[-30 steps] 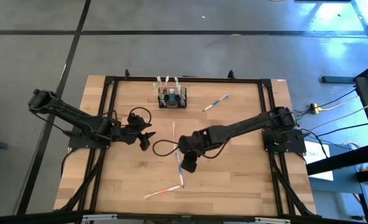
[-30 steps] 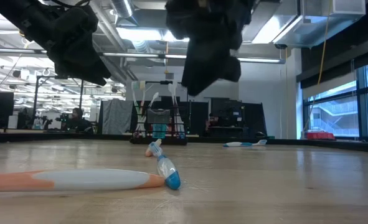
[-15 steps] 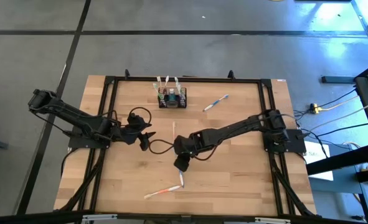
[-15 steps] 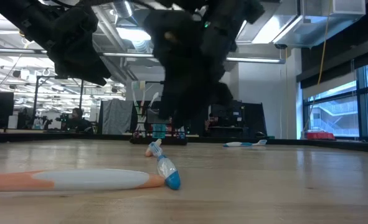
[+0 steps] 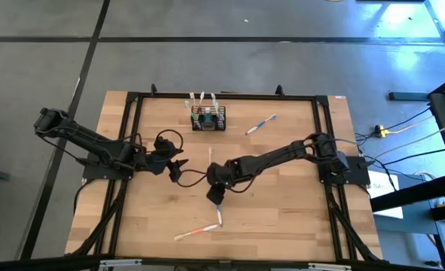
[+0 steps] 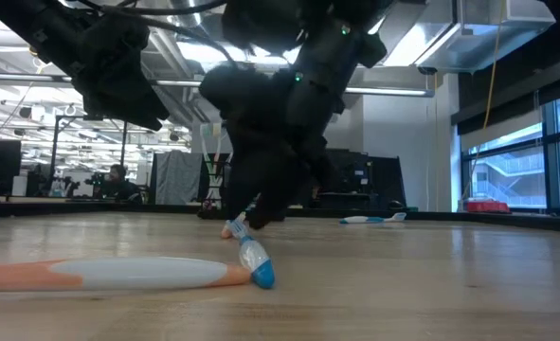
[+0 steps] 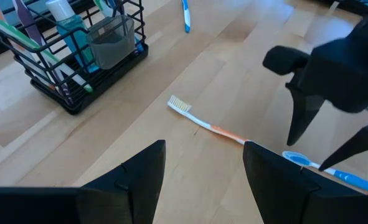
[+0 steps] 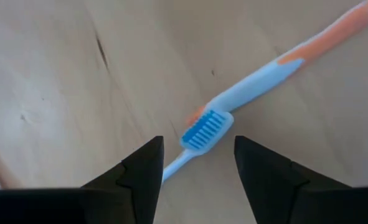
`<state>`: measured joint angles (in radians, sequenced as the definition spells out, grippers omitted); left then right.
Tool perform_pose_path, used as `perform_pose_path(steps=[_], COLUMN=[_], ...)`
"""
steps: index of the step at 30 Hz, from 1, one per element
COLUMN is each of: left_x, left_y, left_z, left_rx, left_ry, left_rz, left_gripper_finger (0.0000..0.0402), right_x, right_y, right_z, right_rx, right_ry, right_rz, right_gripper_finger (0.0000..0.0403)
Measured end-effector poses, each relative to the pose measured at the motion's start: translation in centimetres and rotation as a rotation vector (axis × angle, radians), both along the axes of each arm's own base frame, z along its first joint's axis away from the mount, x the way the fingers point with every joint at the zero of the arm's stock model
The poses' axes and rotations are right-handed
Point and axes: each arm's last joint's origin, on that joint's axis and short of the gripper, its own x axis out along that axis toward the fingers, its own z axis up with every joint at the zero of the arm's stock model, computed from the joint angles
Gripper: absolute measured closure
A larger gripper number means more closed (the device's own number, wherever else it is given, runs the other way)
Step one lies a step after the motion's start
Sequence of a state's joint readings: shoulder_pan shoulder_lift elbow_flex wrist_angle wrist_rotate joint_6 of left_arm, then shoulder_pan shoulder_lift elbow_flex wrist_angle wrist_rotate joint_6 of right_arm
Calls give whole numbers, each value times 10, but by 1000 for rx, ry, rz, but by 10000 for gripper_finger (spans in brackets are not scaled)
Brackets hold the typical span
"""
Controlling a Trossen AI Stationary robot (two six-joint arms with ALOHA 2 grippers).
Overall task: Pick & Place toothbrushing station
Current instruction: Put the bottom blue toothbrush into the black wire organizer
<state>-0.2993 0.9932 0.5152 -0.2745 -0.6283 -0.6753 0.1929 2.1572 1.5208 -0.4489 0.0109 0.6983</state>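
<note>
Both end effectors are standing wide; we are lowering the right end effector (image 5: 216,197) nearer the blue toothbrush (image 8: 203,132), while the left end effector (image 5: 176,171) is staying put.

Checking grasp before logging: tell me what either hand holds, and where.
Nothing. Right hand open above the blue toothbrush; left hand open, empty.

Orange brush (image 6: 99,274) cut off at 9 o'clock edge in low view. Blue brush (image 7: 333,173) cut off at 3 o'clock in left wrist view, handle partly behind right gripper (image 7: 324,140). Basket (image 6: 243,194) mostly hidden behind right arm in low view; contents too small to tell in high view. Far brush (image 7: 185,14) cut at 12 o'clock.
</note>
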Motion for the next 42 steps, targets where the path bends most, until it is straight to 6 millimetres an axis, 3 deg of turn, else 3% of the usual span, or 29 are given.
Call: perform_pose_path(steps=[10,19,35,42], left_x=[0,0,0,0], left_y=[0,0,0,0], left_z=[0,0,0,0], left_rx=[0,0,0,0], left_ry=[-1,0,0,0], left_rz=[0,0,0,0], left_gripper_finger=[190,190,190,190], right_x=[2,5,0,-1], right_y=[0,-15,-17,-18], right_z=[-11,-12,-13,-14], right_rx=[-13,-86,-120,-135], right_ry=[9,-2,59,71], right_rz=[2,-54,-6,32], right_gripper_finger=[207,212,343,360])
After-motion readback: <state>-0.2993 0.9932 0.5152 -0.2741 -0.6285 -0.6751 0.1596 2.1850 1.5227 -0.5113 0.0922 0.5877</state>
